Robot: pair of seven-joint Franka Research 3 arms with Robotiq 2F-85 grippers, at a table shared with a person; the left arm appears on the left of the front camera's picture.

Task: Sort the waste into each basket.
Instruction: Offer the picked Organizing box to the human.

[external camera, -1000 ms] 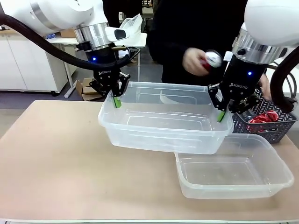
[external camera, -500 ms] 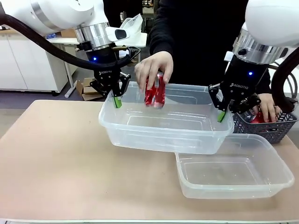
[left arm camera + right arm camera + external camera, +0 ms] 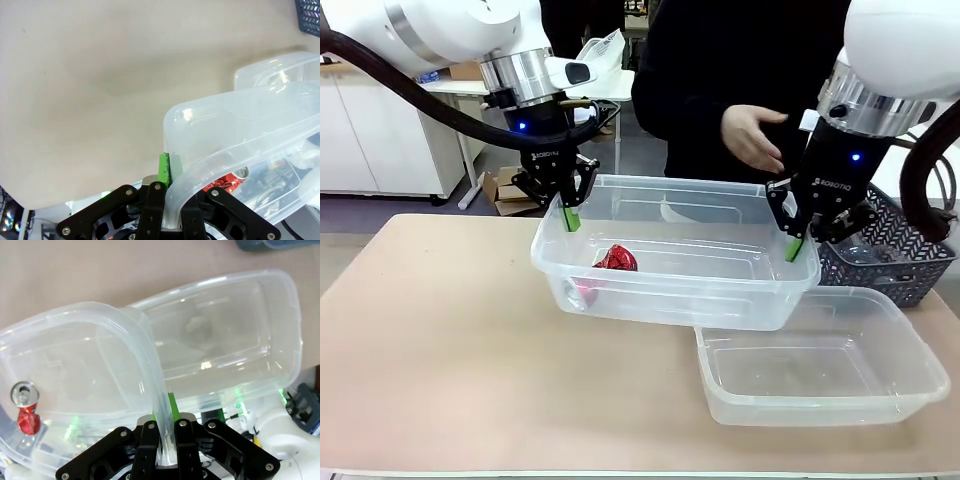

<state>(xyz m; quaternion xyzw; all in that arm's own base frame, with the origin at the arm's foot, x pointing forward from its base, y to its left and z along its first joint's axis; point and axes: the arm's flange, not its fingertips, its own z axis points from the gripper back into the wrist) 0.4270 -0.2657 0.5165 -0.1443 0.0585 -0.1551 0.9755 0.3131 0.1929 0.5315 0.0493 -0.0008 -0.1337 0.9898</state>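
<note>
Your left claw [image 3: 567, 215] is clenching on the left rim of the raised tub [image 3: 720, 300], and your right claw [image 3: 793, 245] is clenching on its right rim, holding it clear of the worktop [image 3: 440, 350]. A crushed red can [image 3: 616, 260] is lying inside it, toward the left end. The second tub [image 3: 800, 410] is sitting on the worktop, its far left corner tucked under the raised one. A person's hand [image 3: 752, 135] is hovering behind.
</note>
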